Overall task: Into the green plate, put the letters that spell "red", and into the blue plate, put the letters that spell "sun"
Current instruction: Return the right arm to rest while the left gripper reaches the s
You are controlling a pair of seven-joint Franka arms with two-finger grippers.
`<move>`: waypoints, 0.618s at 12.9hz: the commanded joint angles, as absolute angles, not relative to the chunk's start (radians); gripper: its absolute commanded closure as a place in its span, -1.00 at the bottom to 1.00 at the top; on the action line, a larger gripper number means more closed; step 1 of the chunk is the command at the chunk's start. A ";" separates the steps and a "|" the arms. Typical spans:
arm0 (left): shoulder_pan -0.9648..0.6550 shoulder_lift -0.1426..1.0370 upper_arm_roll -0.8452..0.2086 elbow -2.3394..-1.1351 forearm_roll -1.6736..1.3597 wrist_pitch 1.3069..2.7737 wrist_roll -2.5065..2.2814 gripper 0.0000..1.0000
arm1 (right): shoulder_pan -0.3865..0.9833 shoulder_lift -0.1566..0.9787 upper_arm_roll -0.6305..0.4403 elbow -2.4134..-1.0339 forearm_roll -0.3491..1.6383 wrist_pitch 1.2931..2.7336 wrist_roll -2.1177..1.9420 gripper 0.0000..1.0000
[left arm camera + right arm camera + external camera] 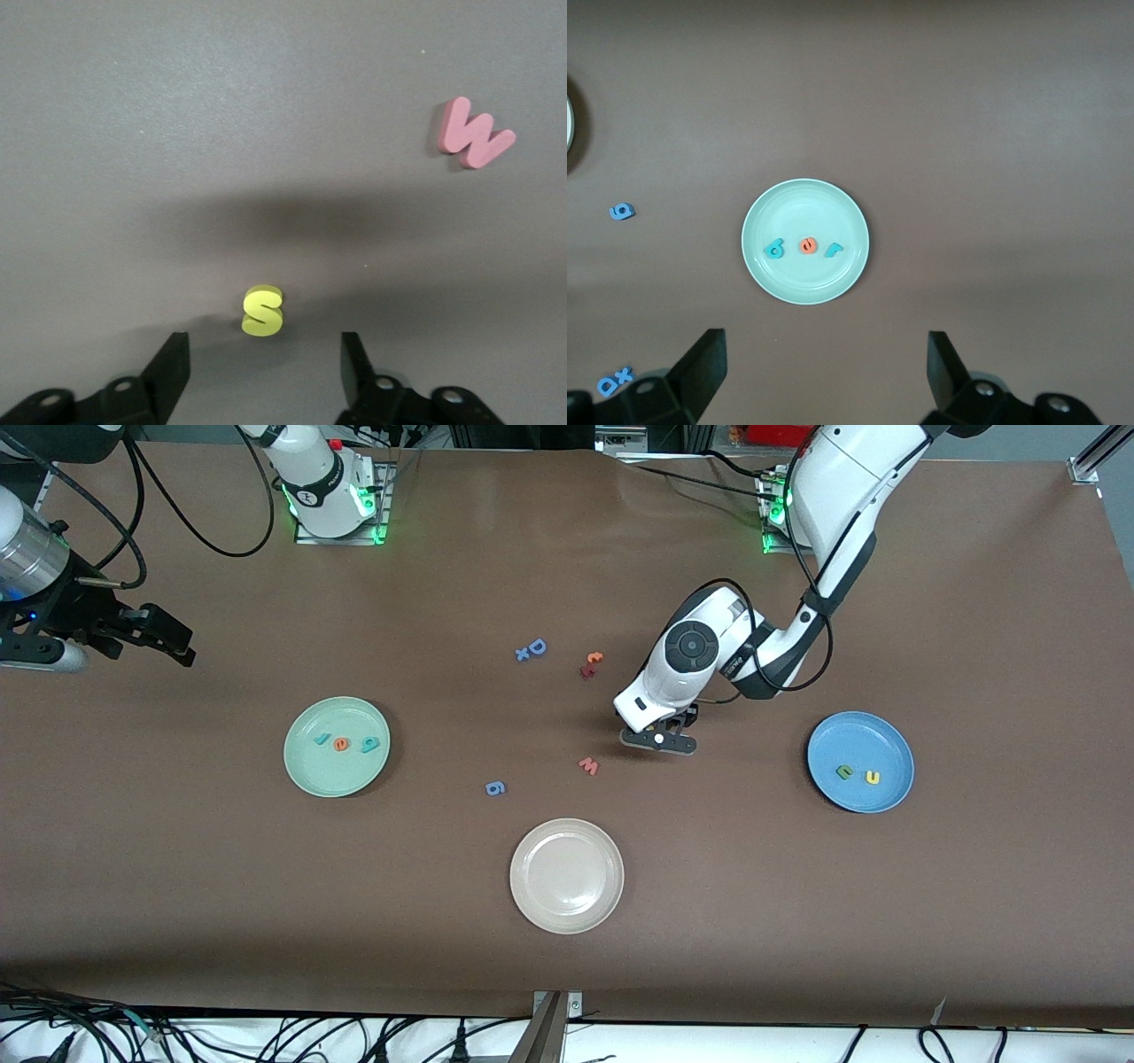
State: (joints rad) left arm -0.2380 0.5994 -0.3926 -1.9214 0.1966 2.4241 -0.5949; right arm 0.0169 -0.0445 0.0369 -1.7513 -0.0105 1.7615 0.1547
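Observation:
My left gripper [658,741] is low over the table's middle, open, its fingers astride the yellow s [262,311] without touching it; the left wrist view shows the gripper [266,363] just short of the letter. The front view hides the s under the hand. The green plate [337,775] holds the teal r [320,738], orange e [341,744] and teal d [369,745]. The blue plate [859,735] holds a green letter [844,772] and a yellow one [873,777]. My right gripper [168,638] waits open in the air at the right arm's end.
A red w [588,765] lies close beside the left gripper. A blue g [495,787] lies near it, with a cream plate [567,875] nearer the camera. A blue D with an x [532,649] and two small orange-red letters [592,662] lie toward the bases.

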 commanded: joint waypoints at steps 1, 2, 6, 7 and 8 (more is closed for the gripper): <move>-0.239 0.598 -0.387 -1.931 0.225 2.439 -0.581 -0.32 | -0.002 -0.035 0.055 -1.730 -0.014 1.761 0.184 -1.00; -0.241 0.603 -0.388 -1.930 0.230 2.439 -0.584 -0.24 | -0.002 -0.035 0.055 -1.730 -0.014 1.761 0.173 -1.00; -0.241 0.618 -0.387 -1.928 0.241 2.460 -0.589 -0.11 | -0.002 -0.035 0.055 -1.733 -0.014 1.749 0.166 -1.00; -0.241 0.620 -0.387 -1.928 0.245 2.461 -0.589 -0.11 | -0.005 -0.038 0.054 -1.736 -0.014 1.743 0.167 -1.00; -0.241 0.621 -0.384 -1.925 0.245 2.465 -0.589 -0.11 | -0.008 -0.034 0.054 -1.732 -0.015 1.743 0.164 -1.00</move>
State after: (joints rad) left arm -0.2383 0.6152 -0.3905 -1.9268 0.2038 2.4450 -0.5930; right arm 0.0154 -0.0440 0.0375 -1.7513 -0.0105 1.7581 0.1625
